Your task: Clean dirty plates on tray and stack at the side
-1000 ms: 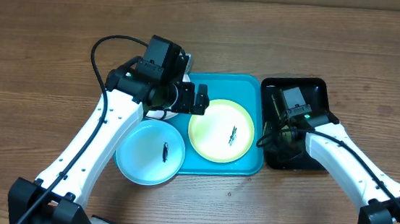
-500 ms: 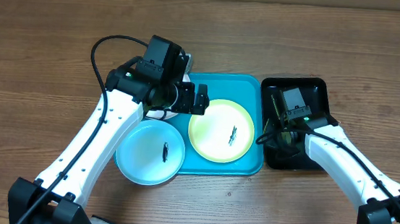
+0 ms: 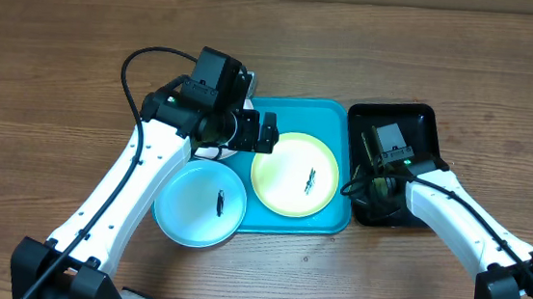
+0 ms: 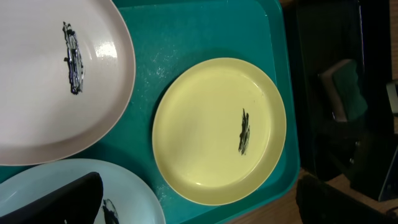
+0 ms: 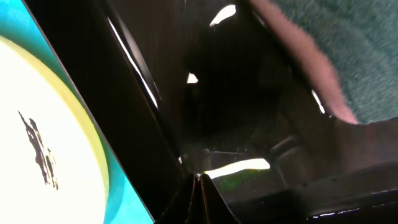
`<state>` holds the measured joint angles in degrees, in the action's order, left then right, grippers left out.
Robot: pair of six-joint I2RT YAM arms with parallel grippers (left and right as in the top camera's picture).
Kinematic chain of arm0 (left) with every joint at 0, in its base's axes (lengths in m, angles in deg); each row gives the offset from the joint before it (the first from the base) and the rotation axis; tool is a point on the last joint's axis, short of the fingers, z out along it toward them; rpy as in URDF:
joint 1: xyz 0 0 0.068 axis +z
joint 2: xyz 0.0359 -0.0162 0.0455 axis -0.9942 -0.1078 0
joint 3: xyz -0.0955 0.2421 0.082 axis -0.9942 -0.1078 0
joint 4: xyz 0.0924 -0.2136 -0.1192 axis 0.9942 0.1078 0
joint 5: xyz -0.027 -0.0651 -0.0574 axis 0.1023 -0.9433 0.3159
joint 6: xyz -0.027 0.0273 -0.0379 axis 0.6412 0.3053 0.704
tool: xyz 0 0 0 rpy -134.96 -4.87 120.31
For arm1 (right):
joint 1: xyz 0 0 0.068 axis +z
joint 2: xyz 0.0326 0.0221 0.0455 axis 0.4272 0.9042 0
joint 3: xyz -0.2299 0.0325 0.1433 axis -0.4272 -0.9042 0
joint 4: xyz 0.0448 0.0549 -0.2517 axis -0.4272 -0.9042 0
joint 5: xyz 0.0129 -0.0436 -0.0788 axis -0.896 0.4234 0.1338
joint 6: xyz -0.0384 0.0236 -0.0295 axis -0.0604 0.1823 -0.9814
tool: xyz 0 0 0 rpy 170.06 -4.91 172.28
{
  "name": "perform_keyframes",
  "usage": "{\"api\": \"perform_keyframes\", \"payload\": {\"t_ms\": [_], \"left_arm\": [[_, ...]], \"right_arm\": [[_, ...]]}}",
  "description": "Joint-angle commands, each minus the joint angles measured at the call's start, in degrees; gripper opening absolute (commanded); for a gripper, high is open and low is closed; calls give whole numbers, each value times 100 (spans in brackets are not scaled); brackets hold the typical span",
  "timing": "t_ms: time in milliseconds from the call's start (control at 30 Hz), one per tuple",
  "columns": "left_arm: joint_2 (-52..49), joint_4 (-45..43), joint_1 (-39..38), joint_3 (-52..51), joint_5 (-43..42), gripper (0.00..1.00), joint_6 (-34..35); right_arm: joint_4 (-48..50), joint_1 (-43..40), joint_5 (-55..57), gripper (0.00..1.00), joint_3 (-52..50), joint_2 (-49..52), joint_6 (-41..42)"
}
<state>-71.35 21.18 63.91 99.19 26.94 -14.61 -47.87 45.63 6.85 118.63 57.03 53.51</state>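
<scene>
The left end effector hangs with its fingers spread wide, gripping nothing, above the turquoise tray. Below it lie the white plate, the pale blue plate and the yellow-green plate, each bearing a dark smear. The yellow-green one lies flat in the tray. The blue one overhangs the tray's near left corner onto the desk. The right end effector, its fingers pressed together on nothing, sits low in the glossy black tray near a green sponge.
</scene>
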Motion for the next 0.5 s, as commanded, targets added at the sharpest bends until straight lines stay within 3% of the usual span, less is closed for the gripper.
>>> {"api": "perform_keyframes", "payload": {"t_ms": [0, 467], "left_arm": [[-22, -7, -37, 55, 35, 100, -66], [-22, -7, -37, 55, 35, 100, -66]], "right_arm": [[57, 17, -332, 4, -39, -17, 46], [50, 17, -951, 4, -39, -17, 44]]}}
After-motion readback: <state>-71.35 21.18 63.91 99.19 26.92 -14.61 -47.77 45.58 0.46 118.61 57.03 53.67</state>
